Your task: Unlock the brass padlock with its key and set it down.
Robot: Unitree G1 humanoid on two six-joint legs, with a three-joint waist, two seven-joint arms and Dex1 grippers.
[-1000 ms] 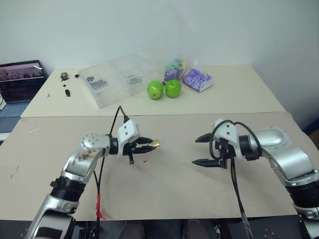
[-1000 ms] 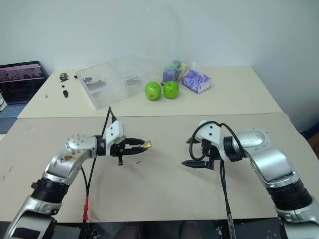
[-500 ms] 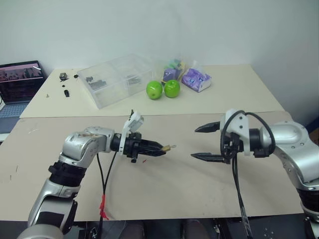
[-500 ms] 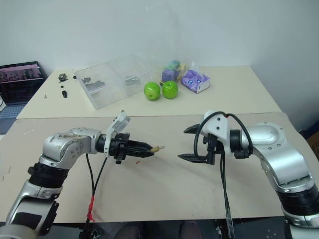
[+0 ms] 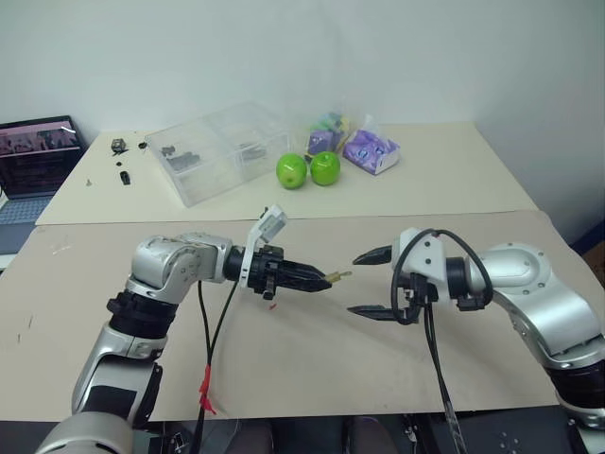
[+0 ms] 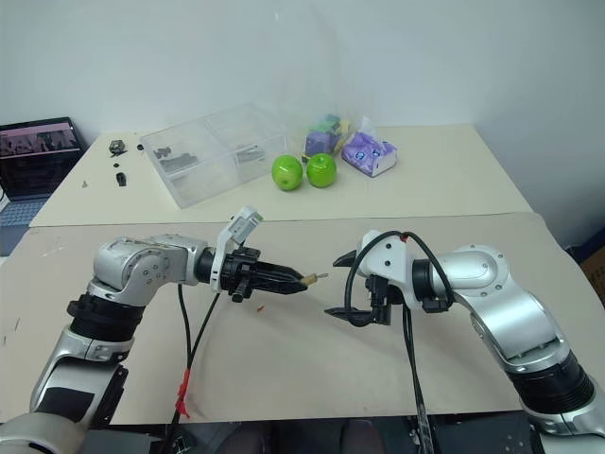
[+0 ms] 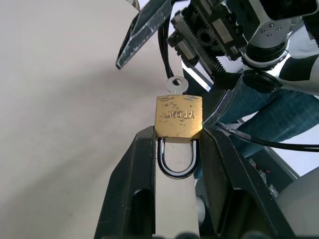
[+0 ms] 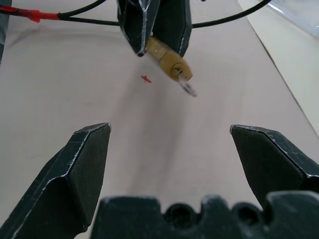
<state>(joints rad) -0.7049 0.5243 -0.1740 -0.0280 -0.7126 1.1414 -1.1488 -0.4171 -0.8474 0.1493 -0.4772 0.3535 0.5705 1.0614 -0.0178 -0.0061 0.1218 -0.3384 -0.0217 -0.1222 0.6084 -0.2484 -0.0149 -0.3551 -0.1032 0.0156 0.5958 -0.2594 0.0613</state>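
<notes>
My left gripper [image 5: 317,280] is shut on the brass padlock [image 7: 178,115], its fingers [image 7: 144,164] pinching the lock by the body's upper edge, on either side of the silvery shackle. The key [image 7: 175,84] sits in the lock's keyhole, its round head sticking out toward my right gripper [image 5: 355,284]. That gripper is open wide and faces the key [image 8: 187,87] a short way off, with nothing between its fingers [image 8: 89,149]. Both hands hover above the beige table [image 5: 312,369].
At the back of the table stand a clear plastic box [image 5: 222,149], two green apples [image 5: 292,170] and purple packets [image 5: 373,151]. A laptop [image 5: 38,151] sits far left. A small red speck [image 8: 146,78] lies on the tabletop below the lock.
My left gripper has swung right and rolled, carrying the padlock with the key toward the right gripper. The right gripper has come in to the left, so the gap between them is smaller.
</notes>
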